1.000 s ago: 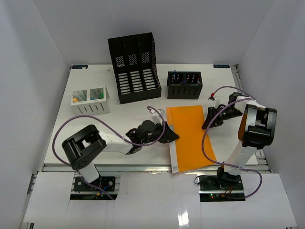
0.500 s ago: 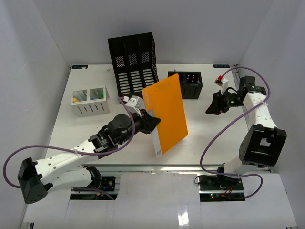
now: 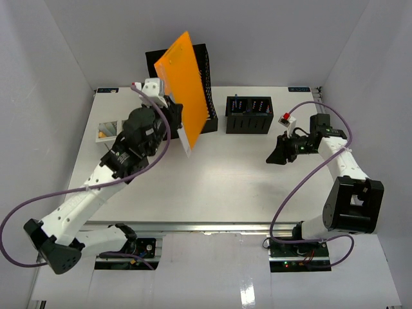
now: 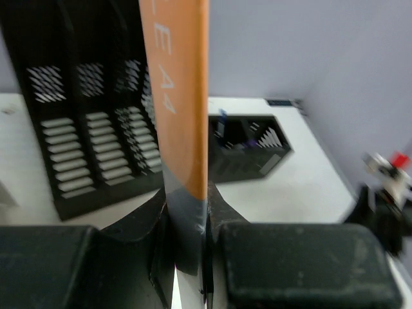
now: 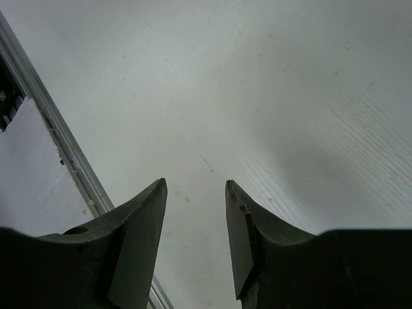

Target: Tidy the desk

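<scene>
My left gripper [image 3: 175, 120] is shut on an orange folder [image 3: 185, 74] with a white spine edge. It holds the folder upright and tilted, high in front of the black three-slot file rack [image 3: 201, 96]. In the left wrist view the folder [image 4: 177, 96] stands edge-on between the jaws, with the rack [image 4: 77, 129] behind it. My right gripper [image 3: 275, 156] is open and empty, low over the white desk [image 3: 219, 187] at the right. The right wrist view shows only bare desk [image 5: 257, 96] between the open fingers [image 5: 145, 219].
A small black organizer [image 3: 249, 114] with pens stands right of the file rack; it also shows in the left wrist view [image 4: 248, 145]. A white bin [image 3: 109, 132] is partly hidden behind the left arm. The silver front rail [image 3: 193, 225] shows in the right wrist view [image 5: 51, 135].
My left gripper lifted the orange folder off the desk and carried it up and back-left to the file rack. My right gripper rose a little higher over the desk.
</scene>
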